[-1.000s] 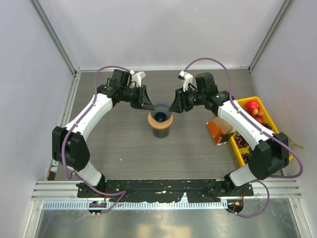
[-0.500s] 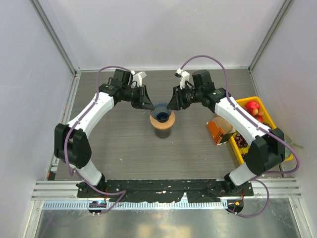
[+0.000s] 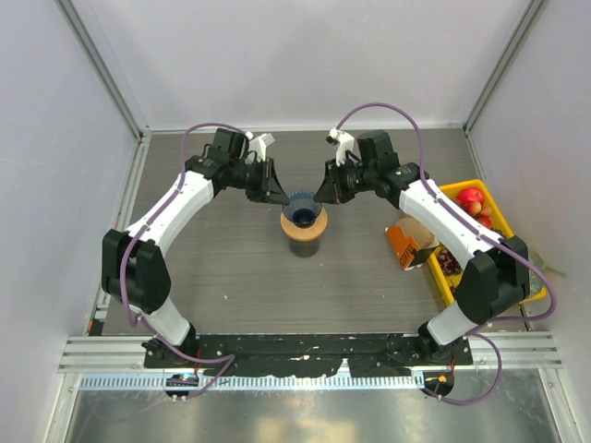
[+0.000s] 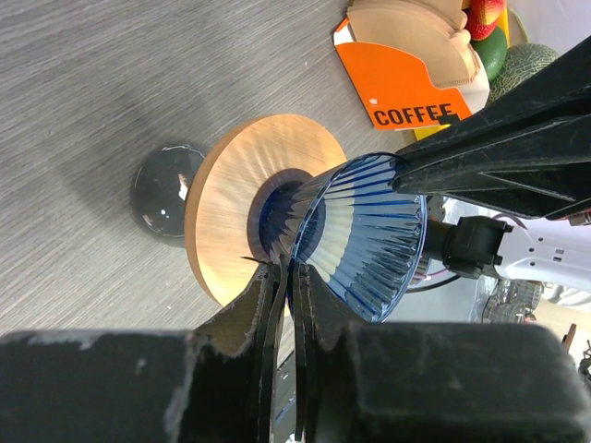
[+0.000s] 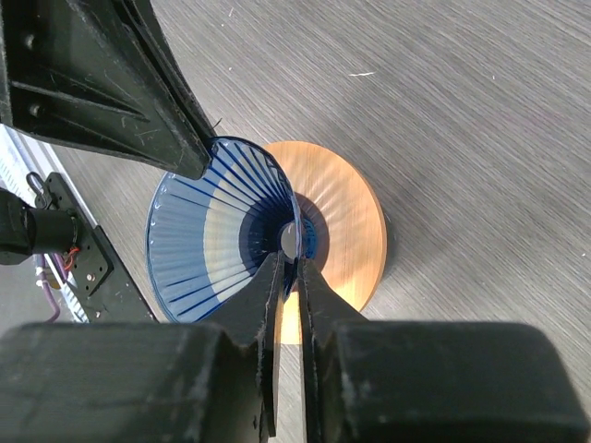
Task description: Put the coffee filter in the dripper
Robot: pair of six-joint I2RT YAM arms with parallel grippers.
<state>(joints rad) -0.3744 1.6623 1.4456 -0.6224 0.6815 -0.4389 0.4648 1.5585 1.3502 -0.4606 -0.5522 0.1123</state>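
Observation:
The dripper [image 3: 303, 214], a dark blue ribbed cone with a wooden ring collar [image 3: 303, 228], is at the table's middle over a dark glass jar [image 3: 302, 247]. My left gripper [image 3: 282, 197] is shut on the cone's left rim, and my right gripper [image 3: 321, 197] is shut on its right rim. In the left wrist view the cone [image 4: 365, 235] is pinched at its edge, and also in the right wrist view [image 5: 222, 231]. The cone is empty inside. Tan coffee filters [image 4: 406, 32] stand in the orange box [image 4: 406, 92] to the right.
The orange box [image 3: 406, 245] lies right of the dripper, next to a yellow bin [image 3: 506, 242] with fruit at the table's right edge. Grey walls stand at the back and sides. The jar [image 4: 166, 189] shows beyond the wooden ring.
The right gripper has moved a little left and closed in on the cone's rim. The left gripper has shifted slightly. The dripper has barely moved.

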